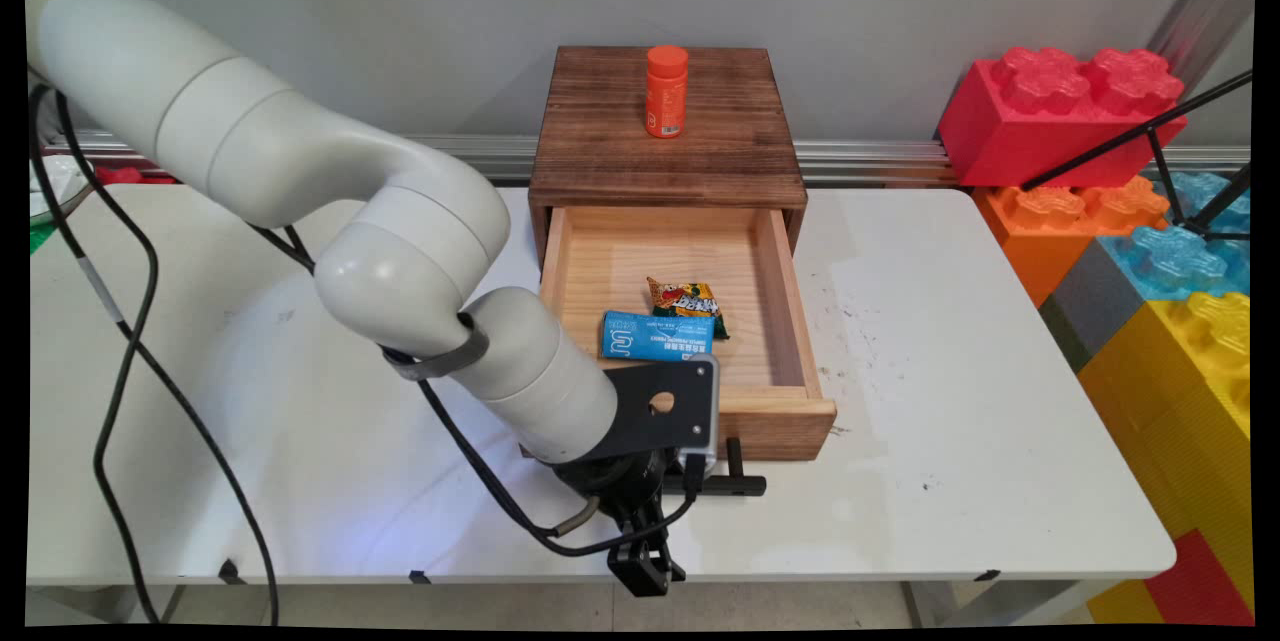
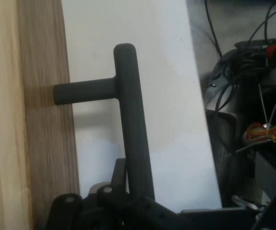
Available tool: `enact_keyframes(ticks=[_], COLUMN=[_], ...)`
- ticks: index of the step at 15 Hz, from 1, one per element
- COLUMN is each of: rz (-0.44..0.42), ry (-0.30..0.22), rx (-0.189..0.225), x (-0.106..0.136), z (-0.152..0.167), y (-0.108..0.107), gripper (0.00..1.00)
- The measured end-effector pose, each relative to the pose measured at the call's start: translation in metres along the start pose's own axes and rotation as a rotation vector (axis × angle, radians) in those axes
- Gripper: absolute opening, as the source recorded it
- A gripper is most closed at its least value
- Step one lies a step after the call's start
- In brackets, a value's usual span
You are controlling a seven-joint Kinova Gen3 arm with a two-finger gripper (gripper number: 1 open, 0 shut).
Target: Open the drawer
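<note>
**Hand at drawer handle, drawer pulled open**

Hand (image 1: pixel 643 569) sits low at the near edge of the worktop (image 1: pixel 950 401), pointing down, right by the black T-bar handle (image 1: pixel 728 481) of the drawer (image 1: pixel 792 301). In the hand view the bar runs down into the hand's black linkage, so it's at or touching the handle. Can't tell whether it's clenched on it or released, as the contact is hidden.

Drawer is out nearly full travel. Inside it, toward the front, a blue packet (image 1: pixel 655 336) lies flat. A small colourful snack bag (image 1: pixel 686 301) sits just behind it, touching or slightly overlapped. The rest of the drawer floor is bare wood.

Behind is the dark wooden cabinet (image 1: pixel 665 161), with an orange bottle (image 1: pixel 666 91) upright on top near the back. Big toy bricks (image 1: pixel 1070 111) are stacked off the worktop's right, well apart.
</note>
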Motion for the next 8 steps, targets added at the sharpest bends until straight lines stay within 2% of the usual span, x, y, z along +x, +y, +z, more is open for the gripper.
enact_keyframes(ticks=[8], rz=[0.024], ry=[0.020], rx=[0.006], x=[-0.0008], z=[-0.0044], y=[0.0103], gripper=[1.00])
